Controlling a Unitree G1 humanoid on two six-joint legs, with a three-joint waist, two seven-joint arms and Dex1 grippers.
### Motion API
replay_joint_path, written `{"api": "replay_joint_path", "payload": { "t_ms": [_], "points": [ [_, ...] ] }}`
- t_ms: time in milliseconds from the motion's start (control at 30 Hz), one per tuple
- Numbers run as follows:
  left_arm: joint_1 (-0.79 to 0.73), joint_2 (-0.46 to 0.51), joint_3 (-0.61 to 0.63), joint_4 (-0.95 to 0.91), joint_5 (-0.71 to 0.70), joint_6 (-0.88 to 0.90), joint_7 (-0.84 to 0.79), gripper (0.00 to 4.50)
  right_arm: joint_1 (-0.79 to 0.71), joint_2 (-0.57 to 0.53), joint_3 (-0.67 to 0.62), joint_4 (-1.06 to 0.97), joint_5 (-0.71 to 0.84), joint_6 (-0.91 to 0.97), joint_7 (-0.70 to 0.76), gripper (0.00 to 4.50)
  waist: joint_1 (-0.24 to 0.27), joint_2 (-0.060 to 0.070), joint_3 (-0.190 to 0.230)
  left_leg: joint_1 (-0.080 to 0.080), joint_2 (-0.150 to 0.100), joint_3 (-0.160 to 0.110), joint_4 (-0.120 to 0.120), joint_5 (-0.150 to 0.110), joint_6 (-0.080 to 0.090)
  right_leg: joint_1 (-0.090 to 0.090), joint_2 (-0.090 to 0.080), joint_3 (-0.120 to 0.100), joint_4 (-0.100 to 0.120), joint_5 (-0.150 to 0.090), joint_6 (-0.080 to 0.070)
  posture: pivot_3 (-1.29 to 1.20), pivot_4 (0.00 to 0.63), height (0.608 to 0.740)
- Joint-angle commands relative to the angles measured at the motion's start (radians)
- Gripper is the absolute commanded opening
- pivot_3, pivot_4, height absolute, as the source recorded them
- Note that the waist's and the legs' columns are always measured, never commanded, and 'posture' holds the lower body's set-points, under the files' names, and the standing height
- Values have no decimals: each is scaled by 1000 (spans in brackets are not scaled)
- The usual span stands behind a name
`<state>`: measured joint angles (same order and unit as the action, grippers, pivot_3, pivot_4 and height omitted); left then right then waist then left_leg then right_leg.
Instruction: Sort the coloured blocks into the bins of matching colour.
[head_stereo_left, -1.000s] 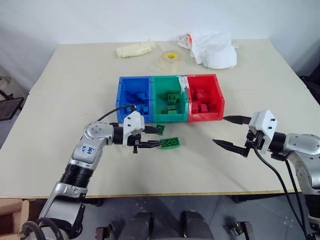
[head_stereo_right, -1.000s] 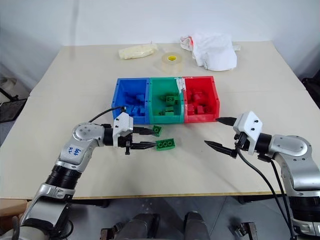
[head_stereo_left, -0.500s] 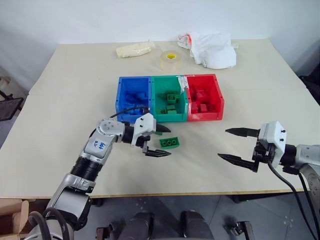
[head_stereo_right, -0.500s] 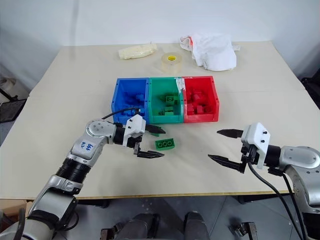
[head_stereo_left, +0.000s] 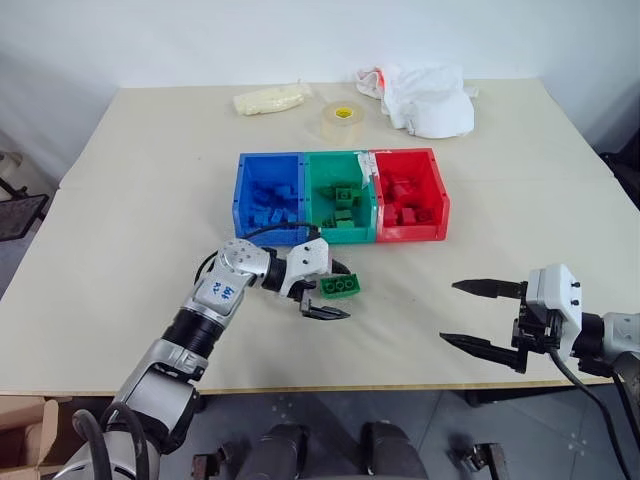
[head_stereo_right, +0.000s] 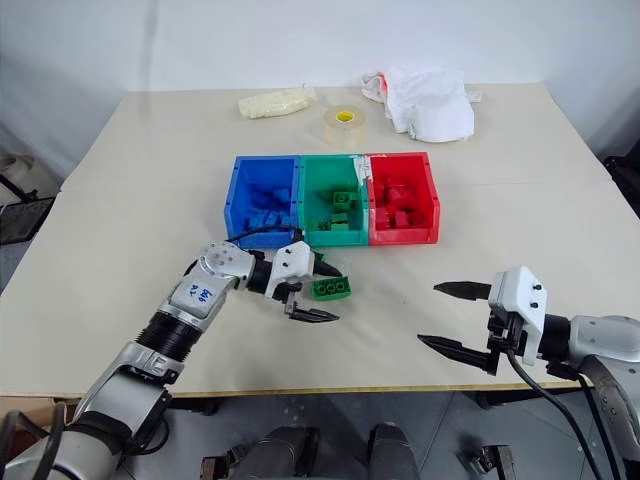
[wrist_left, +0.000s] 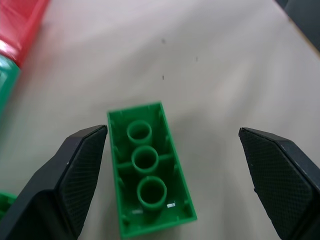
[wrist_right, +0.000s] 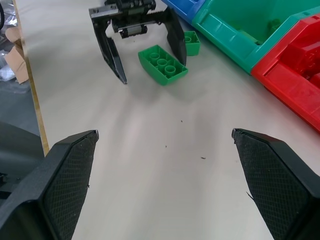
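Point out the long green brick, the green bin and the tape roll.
long green brick (head_stereo_left: 341, 286): left eye view, on its studded top.
green bin (head_stereo_left: 341, 237): left eye view, on its front wall.
tape roll (head_stereo_left: 339, 130): left eye view, on its outer side.

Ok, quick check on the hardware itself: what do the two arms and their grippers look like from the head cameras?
Both arms are silver-grey metal with black ribbed joint sections. Each gripper has a white housing and two black pointed fingers with textured pads. The left gripper has a thin black cable looping over its wrist and blue writing on the forearm. The right gripper trails black cables below.
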<state>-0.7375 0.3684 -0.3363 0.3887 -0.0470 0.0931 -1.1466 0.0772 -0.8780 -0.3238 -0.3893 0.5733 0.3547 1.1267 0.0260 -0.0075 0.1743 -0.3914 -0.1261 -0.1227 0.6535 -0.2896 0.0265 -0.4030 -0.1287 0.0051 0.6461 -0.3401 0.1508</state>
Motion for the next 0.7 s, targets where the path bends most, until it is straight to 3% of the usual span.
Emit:
{"api": "replay_joint_path", "payload": {
  "t_ms": [33,133,333,400,700],
  "points": [
    [-26,-13,2,14,7,-3,3,4488,-11,-3,-20,-5,6,-11,-8,4500,0,0,0,0,0,0,0,0,0,0,0,0,0,0,0,0,150,740],
    [-32,-16,-1,25,16,7,3,3899,-20,-3,-19,3,1,-16,-14,4500,0,0,0,0,0,0,0,0,0,0,0,0,0,0,0,0,150,740],
    [-42,-25,5,38,18,12,2,1925,-27,-4,-28,15,2,-20,-14,4500,0,0,0,0,0,0,0,0,0,0,0,0,0,0,0,0,150,740],
    [-46,-29,9,45,15,0,3,1477,-23,-2,-38,20,9,-23,-11,4500,0,0,0,0,0,0,0,0,0,0,0,0,0,0,0,0,150,740],
    [-184,-96,138,33,-52,58,131,1501,-22,7,-58,31,1,-37,-36,4500,1,-2,1,-1,0,0,2,0,0,0,0,0,0,0,0,0,150,740]
  ]
}}
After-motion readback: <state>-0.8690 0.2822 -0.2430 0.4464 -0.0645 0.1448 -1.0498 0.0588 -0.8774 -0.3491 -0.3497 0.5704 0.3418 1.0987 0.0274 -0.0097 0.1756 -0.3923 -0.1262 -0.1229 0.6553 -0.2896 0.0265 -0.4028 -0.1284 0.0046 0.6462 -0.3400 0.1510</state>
